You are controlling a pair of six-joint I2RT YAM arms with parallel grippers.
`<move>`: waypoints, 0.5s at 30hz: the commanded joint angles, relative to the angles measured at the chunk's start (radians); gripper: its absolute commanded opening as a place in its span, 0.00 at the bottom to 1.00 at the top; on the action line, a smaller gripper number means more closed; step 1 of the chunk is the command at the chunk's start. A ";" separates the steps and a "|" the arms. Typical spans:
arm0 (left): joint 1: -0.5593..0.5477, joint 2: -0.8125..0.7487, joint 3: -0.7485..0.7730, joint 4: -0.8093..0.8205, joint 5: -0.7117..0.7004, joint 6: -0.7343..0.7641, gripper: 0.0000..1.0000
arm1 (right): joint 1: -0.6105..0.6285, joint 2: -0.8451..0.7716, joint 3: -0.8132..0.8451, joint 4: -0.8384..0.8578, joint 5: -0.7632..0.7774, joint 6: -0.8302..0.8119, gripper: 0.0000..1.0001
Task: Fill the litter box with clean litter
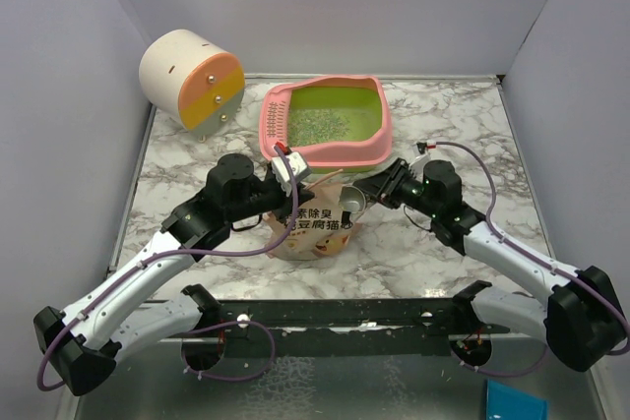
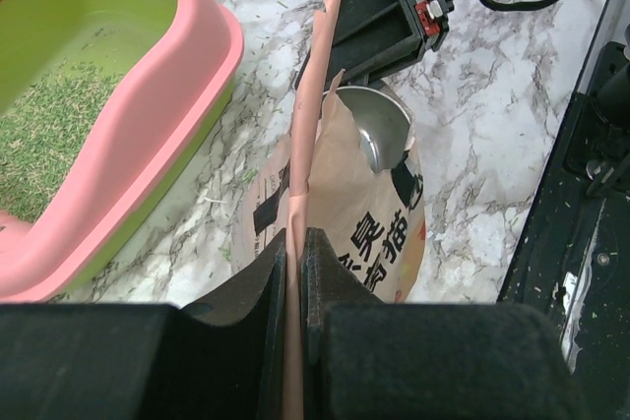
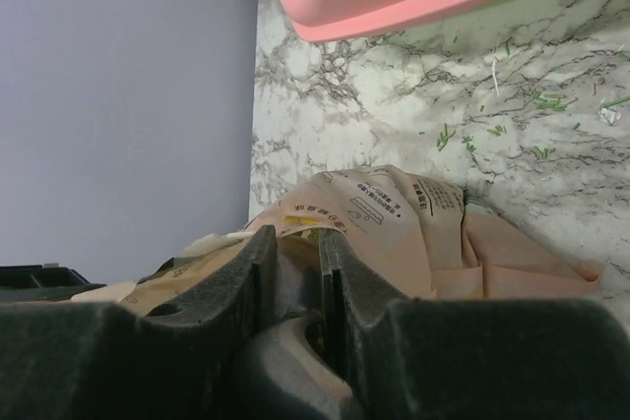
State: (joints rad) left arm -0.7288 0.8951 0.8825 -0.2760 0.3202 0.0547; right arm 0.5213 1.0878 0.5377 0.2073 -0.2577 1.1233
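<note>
Top external: litter box [image 1: 340, 151] at desk [image 1: 472, 125] rear, thin clean litter [image 1: 330, 123] inside. Left hand [image 2: 296, 243] pinches beige pouch [image 2: 384, 243] top edge; right hand [image 3: 298, 243] clamps grey scoop [image 2: 379, 130] in pouch mouth.

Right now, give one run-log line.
left gripper shut on pouch | right gripper shut on scoop | litter box holds some litter

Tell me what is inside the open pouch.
A grey scoop sits in the open mouth of the pouch, with its bowl showing. What lies below it cannot be seen, because the scoop and the pouch walls cover the rest of the interior.
</note>
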 commanded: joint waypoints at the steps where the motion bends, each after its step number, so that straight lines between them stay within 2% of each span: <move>1: 0.005 -0.047 0.017 0.022 -0.041 0.010 0.00 | -0.047 -0.025 0.019 -0.011 0.000 0.021 0.01; 15: 0.005 -0.039 0.014 0.025 -0.043 0.010 0.00 | -0.150 -0.071 -0.043 0.135 -0.072 0.095 0.01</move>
State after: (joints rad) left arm -0.7288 0.8879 0.8825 -0.2806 0.3115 0.0589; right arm 0.4118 1.0443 0.5053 0.2668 -0.3340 1.1931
